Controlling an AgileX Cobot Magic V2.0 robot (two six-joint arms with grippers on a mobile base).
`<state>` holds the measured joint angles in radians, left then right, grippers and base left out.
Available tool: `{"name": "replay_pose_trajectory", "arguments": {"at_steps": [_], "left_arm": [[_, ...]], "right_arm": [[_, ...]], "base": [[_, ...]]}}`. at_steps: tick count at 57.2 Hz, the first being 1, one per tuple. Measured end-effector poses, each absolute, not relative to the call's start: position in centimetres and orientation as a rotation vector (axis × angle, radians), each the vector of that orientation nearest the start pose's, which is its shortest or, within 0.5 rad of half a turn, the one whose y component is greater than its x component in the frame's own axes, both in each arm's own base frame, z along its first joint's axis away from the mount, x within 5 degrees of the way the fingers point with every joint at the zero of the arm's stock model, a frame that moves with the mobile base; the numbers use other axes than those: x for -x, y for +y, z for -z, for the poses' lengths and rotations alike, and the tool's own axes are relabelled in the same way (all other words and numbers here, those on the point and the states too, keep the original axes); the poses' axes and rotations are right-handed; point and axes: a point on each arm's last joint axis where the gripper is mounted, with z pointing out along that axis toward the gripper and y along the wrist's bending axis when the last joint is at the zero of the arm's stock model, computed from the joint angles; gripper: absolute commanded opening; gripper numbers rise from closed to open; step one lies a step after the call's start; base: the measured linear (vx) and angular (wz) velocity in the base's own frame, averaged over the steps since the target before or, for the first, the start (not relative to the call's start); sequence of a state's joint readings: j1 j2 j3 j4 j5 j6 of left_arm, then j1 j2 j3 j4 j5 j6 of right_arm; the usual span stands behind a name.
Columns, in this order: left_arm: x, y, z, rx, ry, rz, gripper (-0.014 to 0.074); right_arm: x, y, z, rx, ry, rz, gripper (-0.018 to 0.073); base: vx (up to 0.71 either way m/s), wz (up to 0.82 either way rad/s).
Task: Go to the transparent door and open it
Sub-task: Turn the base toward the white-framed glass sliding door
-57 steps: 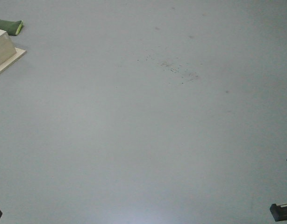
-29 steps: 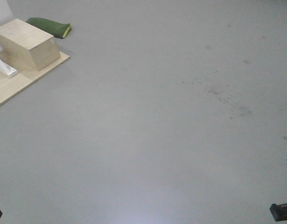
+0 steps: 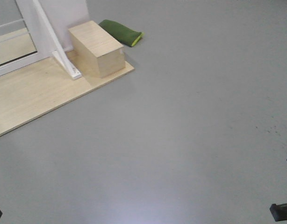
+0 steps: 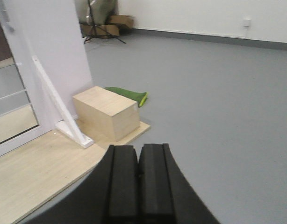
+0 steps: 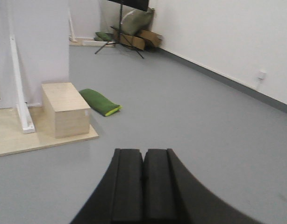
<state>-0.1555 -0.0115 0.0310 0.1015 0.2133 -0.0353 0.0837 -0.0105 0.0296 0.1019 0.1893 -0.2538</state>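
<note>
The transparent door stands at the far left of the left wrist view: clear glass in a glossy white frame, crossed by thin white bars, with a grey handle-like piece at the top edge. Its lower part shows in the front view's upper left corner. It rises from a light wooden platform. My left gripper is shut and holds nothing, well short of the platform. Over grey floor, my right gripper is also shut, with its pads pressed together.
A white slanted brace and a white panel stand beside the door. A wooden box sits on the platform's corner, with a green bag behind it. A tripod and cardboard boxes are by the far wall.
The view has swung left. The box, platform and green bag slid rightward and down in the front view, and the door frame and brace came into sight. Both grippers look the same.
</note>
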Motion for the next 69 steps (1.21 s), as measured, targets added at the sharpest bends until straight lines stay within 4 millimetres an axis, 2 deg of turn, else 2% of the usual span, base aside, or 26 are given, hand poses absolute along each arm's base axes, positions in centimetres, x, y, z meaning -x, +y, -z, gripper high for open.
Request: {"name": "replay_pose_trajectory", "arguments": {"at_steps": [41, 69], "left_arm": [[-5.55, -0.67, -18.41, -0.172, 1.707, 0.050, 0.0003], [-5.55, -0.67, -18.41, -0.172, 1.707, 0.050, 0.0003]], "right_arm": [[-5.58, 0.64, -18.67, 0.215, 1.677, 0.036, -0.0001], [-5.59, 0.64, -18.67, 0.214, 1.677, 0.036, -0.0001]], "base": [[0.49, 0.65], [0.42, 0.33]]}}
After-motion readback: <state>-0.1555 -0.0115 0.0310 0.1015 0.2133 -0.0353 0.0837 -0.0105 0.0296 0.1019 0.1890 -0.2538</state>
